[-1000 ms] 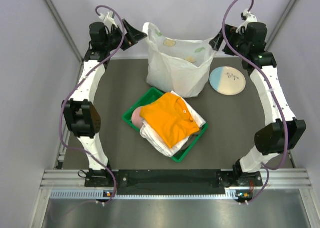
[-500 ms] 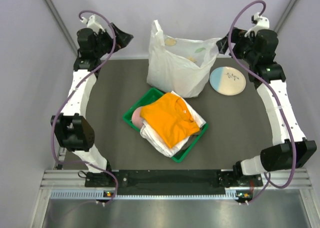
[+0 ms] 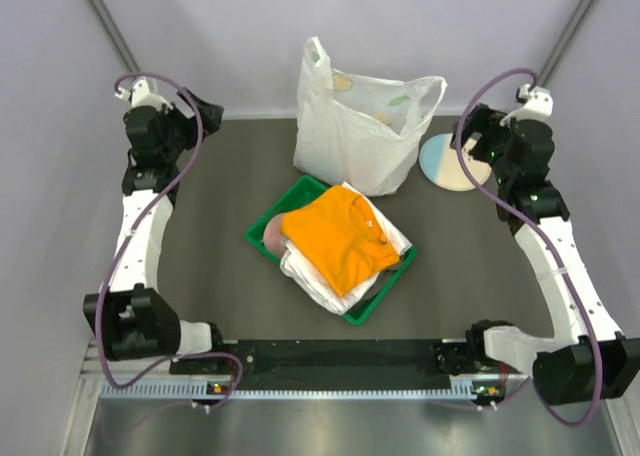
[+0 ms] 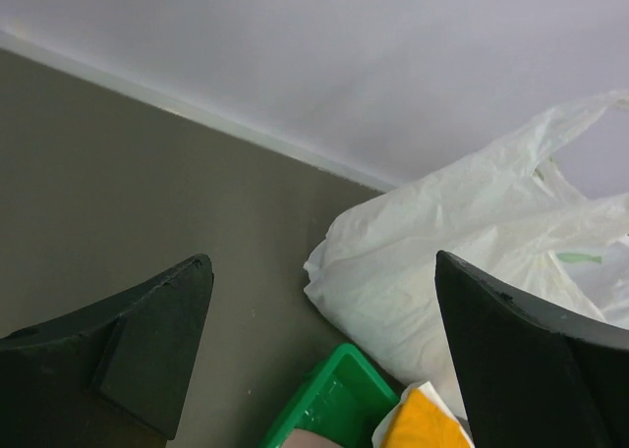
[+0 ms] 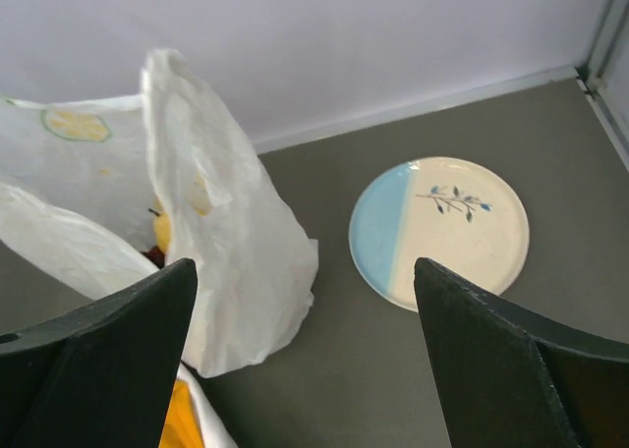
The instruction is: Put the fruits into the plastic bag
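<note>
The white plastic bag [image 3: 360,126] with printed citrus slices stands upright at the back middle of the table, its mouth open. Inside it, in the right wrist view, I see a bit of yellow fruit [image 5: 160,230] and something dark red below it; the other fruits are hidden. My left gripper [image 3: 210,110] is open and empty, well left of the bag [image 4: 462,261]. My right gripper [image 3: 466,136] is open and empty, right of the bag [image 5: 231,242] and above the plate. Both grippers show wide-open jaws in their wrist views [image 4: 324,310] [image 5: 305,301].
A pale plate [image 3: 450,168] with a blue side lies right of the bag, also in the right wrist view [image 5: 442,227]. A green tray [image 3: 262,238] with folded orange and white clothes [image 3: 340,238] and a pink rounded item sits in front of the bag.
Both grippers have drawn away from the bag's handles, outward and lower toward the table sides. The bag stands on its own, its right handle slumped.
</note>
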Available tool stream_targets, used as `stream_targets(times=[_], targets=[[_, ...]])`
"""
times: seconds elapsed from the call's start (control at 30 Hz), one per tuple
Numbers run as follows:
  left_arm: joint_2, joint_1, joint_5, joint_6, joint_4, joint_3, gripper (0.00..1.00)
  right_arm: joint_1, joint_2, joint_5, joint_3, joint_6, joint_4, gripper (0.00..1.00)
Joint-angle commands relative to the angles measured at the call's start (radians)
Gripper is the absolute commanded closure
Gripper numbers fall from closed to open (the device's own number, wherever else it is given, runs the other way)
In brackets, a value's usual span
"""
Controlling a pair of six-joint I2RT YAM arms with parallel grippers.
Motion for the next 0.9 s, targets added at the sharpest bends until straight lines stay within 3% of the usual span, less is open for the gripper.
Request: stream_targets(times=[0.0,0.27,0.87], targets=[[-0.105,-0.003,-0.035,0.032,0.060,-0.108,0.01,-0.009,-0.099,0.107,-0.109,0.022,0.097,0.09],[-0.225,-0.006,-0.073,0.084,0.099,-0.269,0.01,-0.009,-0.194,0.155,-0.264,0.042,0.106,0.09],[-0.245,-0.004,-0.114,0.147,0.033,-0.257,0.01,-0.009,-0.216,0.182,-0.290,0.046,0.089,0.09]])
